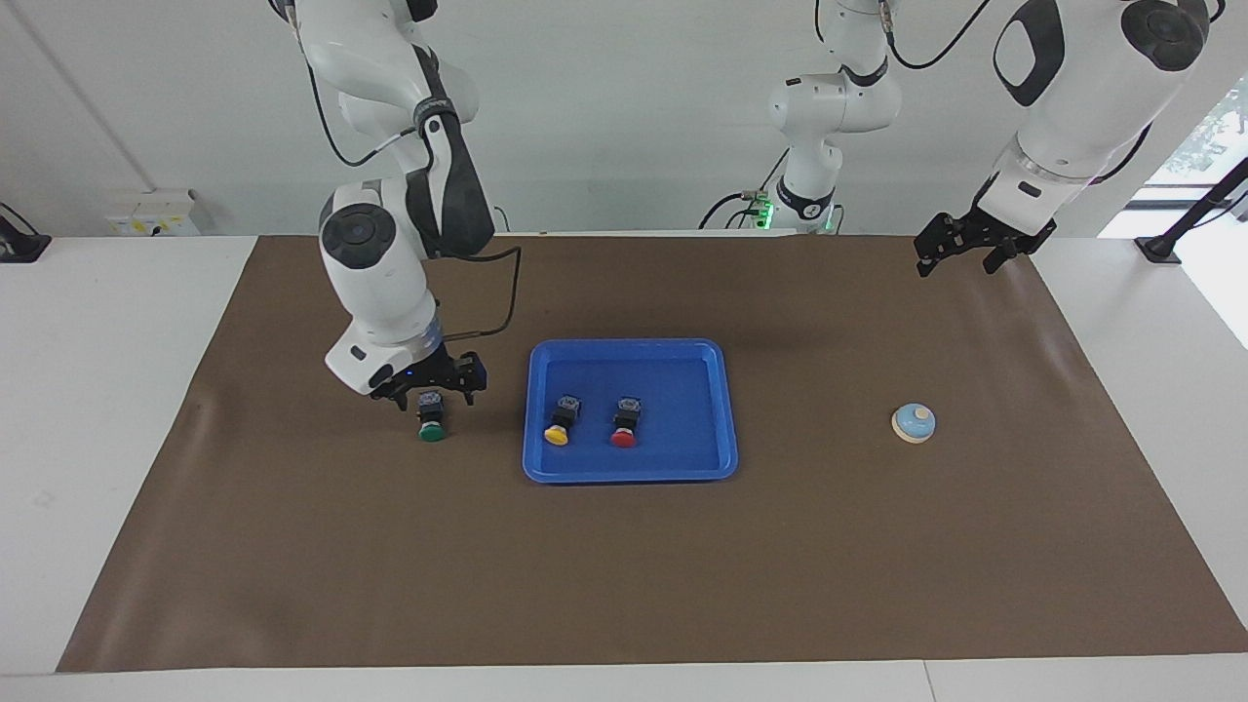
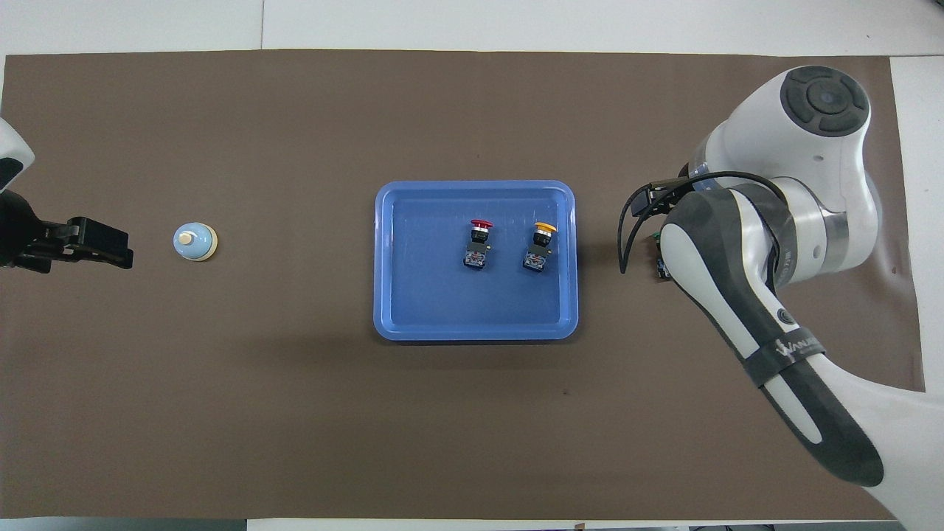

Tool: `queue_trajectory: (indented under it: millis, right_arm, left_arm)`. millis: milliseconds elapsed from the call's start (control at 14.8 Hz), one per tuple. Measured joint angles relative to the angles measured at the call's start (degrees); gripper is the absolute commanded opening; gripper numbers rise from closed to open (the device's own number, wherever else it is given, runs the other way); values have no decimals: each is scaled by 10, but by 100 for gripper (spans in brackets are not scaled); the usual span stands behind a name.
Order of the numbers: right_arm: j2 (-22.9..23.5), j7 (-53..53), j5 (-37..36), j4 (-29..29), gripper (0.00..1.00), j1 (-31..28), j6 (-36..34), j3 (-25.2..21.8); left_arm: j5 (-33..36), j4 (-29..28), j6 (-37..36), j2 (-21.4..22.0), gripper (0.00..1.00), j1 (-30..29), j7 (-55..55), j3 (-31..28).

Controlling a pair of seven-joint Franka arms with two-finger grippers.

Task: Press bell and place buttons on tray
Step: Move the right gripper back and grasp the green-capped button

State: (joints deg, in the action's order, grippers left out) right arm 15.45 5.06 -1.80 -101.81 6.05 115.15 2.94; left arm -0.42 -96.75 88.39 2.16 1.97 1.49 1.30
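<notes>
**Two buttons in tray, green one still on the mat**

Brown mat (image 1: 624, 546) lies closest to your facing camera, covering most of the white surface (image 1: 107, 390). On it, mid-table, you have the blue tray (image 1: 632, 472) holding the yellow button (image 1: 561, 421) and red button (image 1: 626, 422), side by side, caps pointing away from the robots, not touching each other.

Green button (image 1: 430, 416) sits on the mat outside the tray, toward the right arm's end. Your right pincer (image 1: 431, 386) is right over it, fingers spread well above the black body; no squeeze, and no contact yet. Overhead, the right arm hides nearly all of that button.

Bell (image 1: 914, 423) stands on the mat toward the left arm's end, well apart from the tray. Left pincer (image 1: 960, 251) is raised, fingers spread, holding nothing; the left arm waits, off to the side of the bell.
</notes>
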Motion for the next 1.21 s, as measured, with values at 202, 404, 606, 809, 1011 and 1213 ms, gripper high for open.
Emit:
queue_trajectory:
  millis: [202, 404, 606, 809, 1011, 1213]
  right_arm:
    - [-7, -13, 0, -57, 100, -19, 65, 0]
    - [-14, -13, 0, -103, 100, -19, 106, 2]
    - [-15, -13, 0, -115, 100, -19, 117, 5]
    - [-14, -13, 1, -132, 100, -18, 139, 5]
    - [-6, -13, 2, -165, 100, -18, 191, 5]
    - [-1, -11, 3, -188, 78, -18, 221, 5]
  left_arm:
    - [0, 0, 0, 0, 100, 0, 0, 0]
    - [0, 0, 0, 0, 100, 0, 0, 0]
    - [0, 0, 0, 0, 100, 0, 0, 0]
    - [0, 0, 0, 0, 100, 0, 0, 0]
    - [0, 0, 0, 0, 100, 0, 0, 0]
    - [0, 0, 0, 0, 100, 0, 0, 0]
